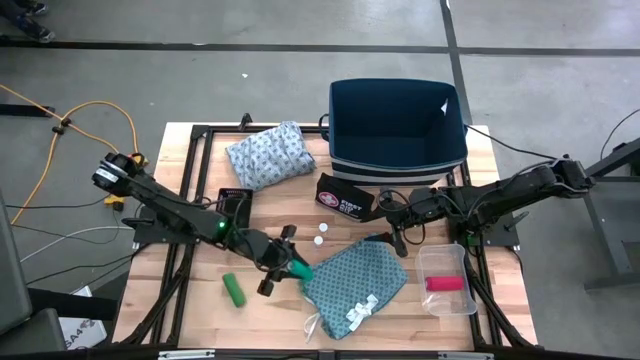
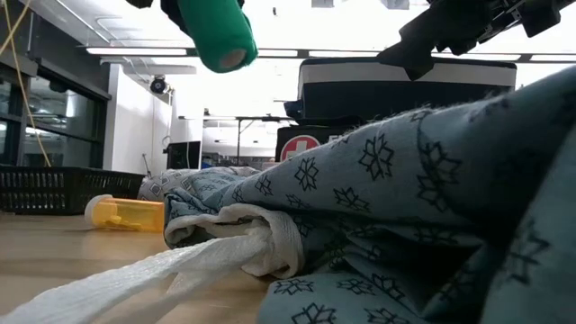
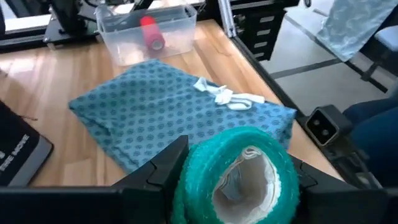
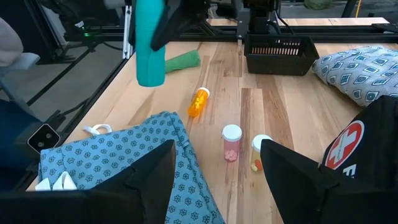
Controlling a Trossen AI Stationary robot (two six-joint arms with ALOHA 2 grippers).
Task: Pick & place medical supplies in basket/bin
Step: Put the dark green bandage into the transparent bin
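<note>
My left gripper (image 1: 283, 262) is shut on a teal-green roll (image 3: 236, 180) above the near-left edge of the teal cloth (image 1: 355, 285), which lies flat with its white ties (image 3: 225, 97) on top. A second green roll (image 1: 233, 289) lies on the wood to the left. The pale blue-grey cloth (image 1: 270, 155) rests near the far edge. A red roll (image 1: 445, 284) lies in a clear tub (image 1: 447, 262). My right gripper (image 1: 400, 240) hangs open over the teal cloth's far right corner, touching nothing. No orange-tipped stick shows. My left gripper pinches the teal-green roll by its curved wall (image 3: 186, 186), one finger on each side. The fingers come from the side and lie along the roll, whose hollow end (image 3: 245, 186) faces the wrist camera. The roll (image 2: 216, 31) is lifted clear of the table, slightly tilted.
The dark blue bin (image 1: 397, 125) stands at the far right. A black first-aid pouch (image 1: 343, 197) lies in front of it. Two white-capped vials (image 4: 231, 142) and an orange bottle (image 4: 199, 101) sit mid-table. A small black basket (image 4: 280, 53) is by the pale cloth.
</note>
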